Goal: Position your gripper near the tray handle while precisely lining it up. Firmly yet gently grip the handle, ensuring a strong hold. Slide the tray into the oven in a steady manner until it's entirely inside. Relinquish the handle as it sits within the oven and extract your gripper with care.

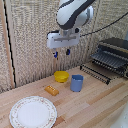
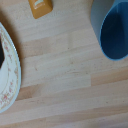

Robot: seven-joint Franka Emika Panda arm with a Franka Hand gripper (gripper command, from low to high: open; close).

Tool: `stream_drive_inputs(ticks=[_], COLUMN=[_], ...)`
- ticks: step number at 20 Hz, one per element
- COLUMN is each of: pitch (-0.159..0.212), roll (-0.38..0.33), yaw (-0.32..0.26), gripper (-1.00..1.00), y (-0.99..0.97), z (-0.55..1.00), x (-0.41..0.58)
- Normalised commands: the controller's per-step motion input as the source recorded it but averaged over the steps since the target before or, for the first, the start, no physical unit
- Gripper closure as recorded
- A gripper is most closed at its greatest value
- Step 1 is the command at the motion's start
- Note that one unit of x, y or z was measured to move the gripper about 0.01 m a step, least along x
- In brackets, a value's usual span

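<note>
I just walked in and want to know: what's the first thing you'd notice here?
The big white robot arm's tool hangs high above the wooden table, over a yellow bowl and a blue cup. The oven sits open at the exterior view's right, and a patterned white plate lies near the front.

Exterior view: camera off arm, raised, angled down across wooden worktop (image 1: 95,107), mid-distance; oven (image 1: 111,56) at exterior view's right, claw (image 1: 62,52) high in centre.
Wrist view: looks straight down, high above the boards.
Shared: blue cup (image 1: 76,83) (image 2: 112,27), patterned plate (image 1: 33,111) (image 2: 9,75), orange block (image 1: 52,90) (image 2: 40,7).
</note>
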Motion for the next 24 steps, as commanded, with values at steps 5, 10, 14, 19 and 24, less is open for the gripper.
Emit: stream_drive_inputs(ticks=[5,10,14,19,24], pitch=[-0.003,0.0,-0.009,-0.027,-0.057], roll=[-0.265,-0.28,-0.29,-0.301,-0.318], yaw=[0.13,0.131,0.128,0.102,0.11], gripper=[-1.0,-1.0,-1.0,-1.0,-1.0], y=[-0.28,-0.39,-0.38,-0.45,-0.39], z=[0.0,0.0,0.0,0.0,0.0], x=[0.0,-0.002,-0.022,-0.047,-0.058])
